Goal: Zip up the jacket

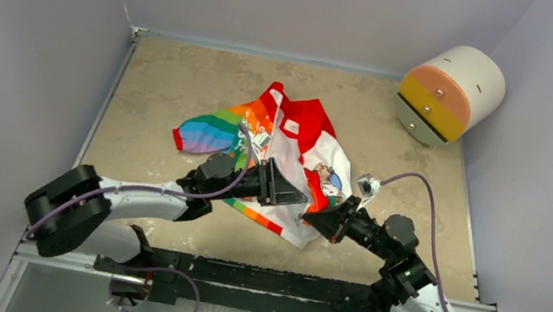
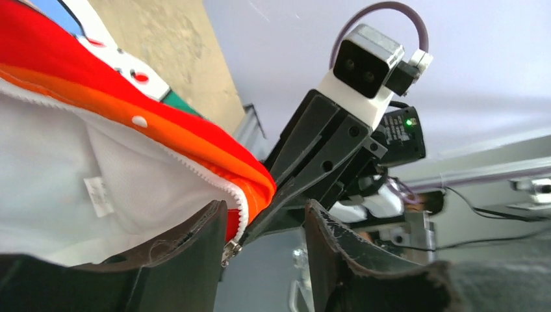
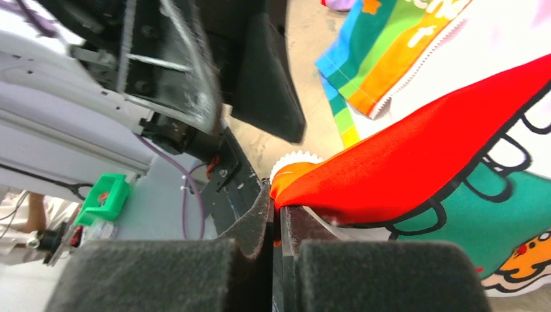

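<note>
From above, the jacket lies crumpled in the middle of the table. The left gripper and right gripper meet at its near hem.

Left wrist: the left fingers are spread. What looks like the zip pull hangs against one of them, ungrasped.

Right wrist: the right fingers are pressed together on the hem corner.

The left gripper could close on cloth and miss the small pull. Hauling then would bunch the jacket or drag the hem from the right pinch.
</note>
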